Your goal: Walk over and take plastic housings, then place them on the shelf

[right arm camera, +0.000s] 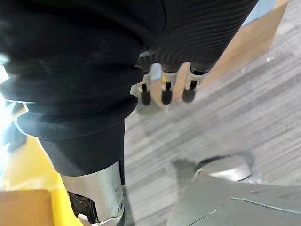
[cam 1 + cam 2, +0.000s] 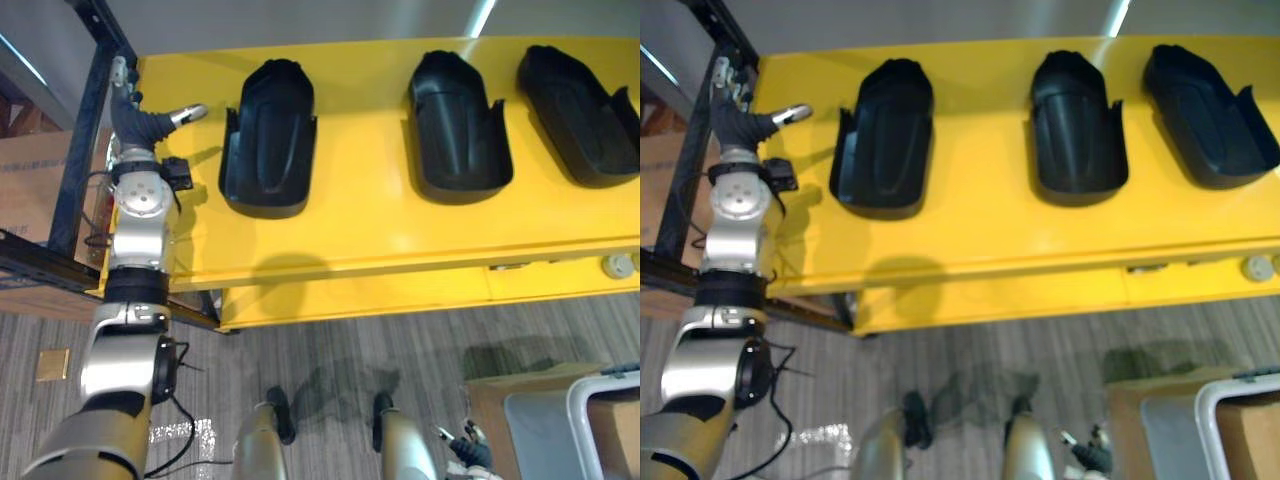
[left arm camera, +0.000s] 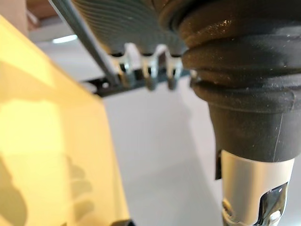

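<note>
Find left hand [image 2: 137, 118] raised at the end of the yellow shelf [image 2: 370, 225], close beside the black rack post [image 2: 88, 130], fingers loose and fairly straight, thumb stuck out sideways, nothing in it. Judge this a hand standing clear of the load, not a grasp in progress. Log three pieces on the shelf, all on the thumb side. Nearest housing [image 2: 268, 135] just beside the thumb tip but apart from it, second housing [image 2: 458, 125] well beyond, third housing [image 2: 578, 112] farthest and skewed against the other two. Spaced in a row with gaps, probably so that each can be handled without knocking a neighbour. Glossy black shells, rounded at one end, narrowed to a blunt tip at the other, with a raised tab partway along the side. Find right hand [image 1: 165, 92] hanging low over the floor, fingers slack, empty, well apart from all three.
</note>
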Controlling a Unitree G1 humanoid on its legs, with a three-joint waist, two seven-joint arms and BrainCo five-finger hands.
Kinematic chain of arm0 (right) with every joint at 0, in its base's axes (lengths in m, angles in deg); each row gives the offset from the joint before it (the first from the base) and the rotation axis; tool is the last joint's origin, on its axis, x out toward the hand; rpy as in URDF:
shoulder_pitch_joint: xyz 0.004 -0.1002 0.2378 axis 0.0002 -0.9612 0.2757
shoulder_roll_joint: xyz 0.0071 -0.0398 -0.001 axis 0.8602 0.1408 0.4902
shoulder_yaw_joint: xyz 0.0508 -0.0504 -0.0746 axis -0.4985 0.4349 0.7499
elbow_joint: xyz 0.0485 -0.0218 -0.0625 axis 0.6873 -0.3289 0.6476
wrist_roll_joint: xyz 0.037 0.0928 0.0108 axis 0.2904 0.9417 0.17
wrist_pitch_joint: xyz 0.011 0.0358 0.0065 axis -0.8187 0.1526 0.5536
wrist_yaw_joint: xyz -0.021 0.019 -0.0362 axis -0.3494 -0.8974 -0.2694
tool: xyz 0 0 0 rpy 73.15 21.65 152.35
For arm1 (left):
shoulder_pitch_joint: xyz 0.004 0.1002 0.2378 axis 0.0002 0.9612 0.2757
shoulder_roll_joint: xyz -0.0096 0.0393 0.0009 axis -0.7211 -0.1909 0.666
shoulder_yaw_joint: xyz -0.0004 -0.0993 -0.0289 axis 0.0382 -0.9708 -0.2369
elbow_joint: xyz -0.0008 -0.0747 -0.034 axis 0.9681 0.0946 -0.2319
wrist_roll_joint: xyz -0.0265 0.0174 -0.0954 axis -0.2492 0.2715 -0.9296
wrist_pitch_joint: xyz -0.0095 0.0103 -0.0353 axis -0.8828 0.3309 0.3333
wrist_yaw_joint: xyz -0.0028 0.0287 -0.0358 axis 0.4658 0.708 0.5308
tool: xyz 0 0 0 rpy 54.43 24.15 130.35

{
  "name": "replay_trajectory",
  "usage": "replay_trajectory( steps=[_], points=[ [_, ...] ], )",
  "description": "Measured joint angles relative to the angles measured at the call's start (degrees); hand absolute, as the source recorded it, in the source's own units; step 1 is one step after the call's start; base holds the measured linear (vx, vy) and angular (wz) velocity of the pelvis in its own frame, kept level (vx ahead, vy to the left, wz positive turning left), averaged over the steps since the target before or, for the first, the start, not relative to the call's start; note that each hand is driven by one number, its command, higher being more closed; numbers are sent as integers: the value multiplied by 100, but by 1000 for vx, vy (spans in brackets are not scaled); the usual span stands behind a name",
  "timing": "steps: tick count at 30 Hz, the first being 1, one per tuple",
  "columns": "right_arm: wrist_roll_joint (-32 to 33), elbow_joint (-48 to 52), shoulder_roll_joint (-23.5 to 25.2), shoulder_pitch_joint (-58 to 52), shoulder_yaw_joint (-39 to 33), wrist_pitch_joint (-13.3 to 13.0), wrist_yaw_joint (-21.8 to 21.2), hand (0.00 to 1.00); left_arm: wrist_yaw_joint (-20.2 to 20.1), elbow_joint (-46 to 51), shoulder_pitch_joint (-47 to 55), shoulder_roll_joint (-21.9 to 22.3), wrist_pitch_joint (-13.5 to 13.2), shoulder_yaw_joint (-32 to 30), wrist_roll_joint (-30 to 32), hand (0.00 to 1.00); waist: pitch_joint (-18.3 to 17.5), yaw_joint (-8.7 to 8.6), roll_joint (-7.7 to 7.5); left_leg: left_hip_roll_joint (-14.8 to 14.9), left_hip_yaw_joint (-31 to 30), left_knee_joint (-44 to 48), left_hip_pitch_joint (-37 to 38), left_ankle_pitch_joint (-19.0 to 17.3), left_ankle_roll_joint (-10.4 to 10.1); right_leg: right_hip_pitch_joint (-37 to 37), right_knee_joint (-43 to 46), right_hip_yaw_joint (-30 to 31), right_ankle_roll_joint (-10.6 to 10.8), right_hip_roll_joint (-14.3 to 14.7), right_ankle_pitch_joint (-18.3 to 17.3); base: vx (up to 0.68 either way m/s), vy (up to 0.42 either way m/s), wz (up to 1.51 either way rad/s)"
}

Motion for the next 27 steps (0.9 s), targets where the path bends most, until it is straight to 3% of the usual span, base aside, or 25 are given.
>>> replay_trajectory(
  steps=[2,8,10,13,21,27],
  points=[
    [0,-1,0,0,0,1,-1,0,-63,-4,0,0,34,12,15,0,-3,7,-4,0,-2,0,-1,0,0,0,0,-2,0,1,0,0,0,0],
    [-1,-201,-14,-5,-1,18,-82,0,-1051,-260,0,-127,55,583,57,0,-262,31,-28,4,-3,-10,-20,-2,-1,5,-38,-11,3,4,2,0,0,0],
    [-1,-244,-25,-5,-4,40,-163,0,-1563,-259,-1,-411,40,1076,-474,0,-317,28,-28,13,2,-11,-18,-5,-2,5,-42,-10,6,7,4,0,0,0],
    [-1,-255,-37,-23,-3,53,-241,0,-1963,-257,0,-665,32,1577,-974,0,-317,29,-29,34,3,-9,-18,-12,0,5,-45,-8,13,17,8,0,0,0],
    [-6,-319,-55,-30,2,65,-322,0,-2478,-251,-14,-1130,32,2685,-1697,0,-345,21,-50,64,11,-31,-10,-12,-1,-1,-59,0,23,32,16,-4,-2,0],
    [-5,-359,-57,-29,2,65,-388,0,-2571,-248,-37,-1184,32,3014,-2048,0,-363,25,-78,60,16,-60,-4,-2,-11,-13,-59,-5,24,33,18,0,0,0]
  ],
)
